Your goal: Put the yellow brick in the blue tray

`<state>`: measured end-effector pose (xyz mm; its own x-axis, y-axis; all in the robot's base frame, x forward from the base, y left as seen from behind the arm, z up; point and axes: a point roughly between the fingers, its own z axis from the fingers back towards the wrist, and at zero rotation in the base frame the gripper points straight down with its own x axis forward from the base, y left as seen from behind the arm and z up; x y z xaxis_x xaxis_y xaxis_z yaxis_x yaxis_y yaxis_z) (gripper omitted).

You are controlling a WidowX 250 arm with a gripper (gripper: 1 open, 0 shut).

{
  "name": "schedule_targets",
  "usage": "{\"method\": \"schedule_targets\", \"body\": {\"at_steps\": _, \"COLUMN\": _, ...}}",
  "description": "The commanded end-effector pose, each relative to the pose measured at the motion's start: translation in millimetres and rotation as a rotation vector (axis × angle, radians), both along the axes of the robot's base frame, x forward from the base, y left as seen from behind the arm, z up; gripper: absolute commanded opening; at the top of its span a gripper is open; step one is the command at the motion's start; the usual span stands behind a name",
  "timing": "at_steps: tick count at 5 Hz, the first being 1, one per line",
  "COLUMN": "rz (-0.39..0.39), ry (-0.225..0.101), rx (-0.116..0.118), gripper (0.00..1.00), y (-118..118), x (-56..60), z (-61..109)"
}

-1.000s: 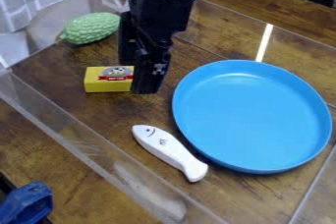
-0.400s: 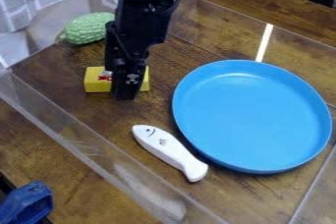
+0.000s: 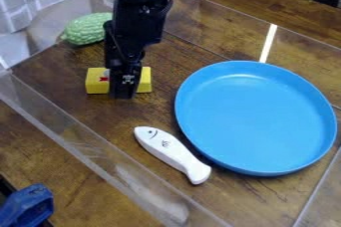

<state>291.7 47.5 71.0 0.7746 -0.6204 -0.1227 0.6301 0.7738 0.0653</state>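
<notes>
The yellow brick [image 3: 98, 80] lies on the wooden table at the left, mostly covered in the middle by my gripper [image 3: 123, 84]. Black fingers [image 3: 127, 82] come straight down over the brick, with yellow showing on both sides of them. The jaws stand open around the brick; whether they touch it I cannot tell. The blue tray [image 3: 256, 114], a wide round plate with a raised rim, rests to the right of the brick with nothing in it.
A green bumpy gourd [image 3: 91, 28] sits behind the brick at the back left. A white fish-shaped object [image 3: 172, 153] lies in front, near the tray's left rim. A clear wall runs along the table's front edge [image 3: 80, 141]. A blue object [image 3: 24, 207] shows at the bottom left.
The gripper has moved left and down, from beside the brick's right end to directly over it. The brick, tray and other objects have not moved.
</notes>
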Motion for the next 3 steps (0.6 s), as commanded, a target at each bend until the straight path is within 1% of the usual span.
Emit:
{"method": "schedule_targets", "body": {"at_steps": 1, "rz": 0.004, "ry": -0.048, "rx": 0.003, "gripper": 1.00, "y": 7.8, "x": 5.7, "z": 3.9}}
{"method": "schedule_targets", "body": {"at_steps": 3, "rz": -0.005, "ry": -0.087, "rx": -0.008, "gripper": 1.00, "y": 14.6, "x": 12.1, "z": -2.8}}
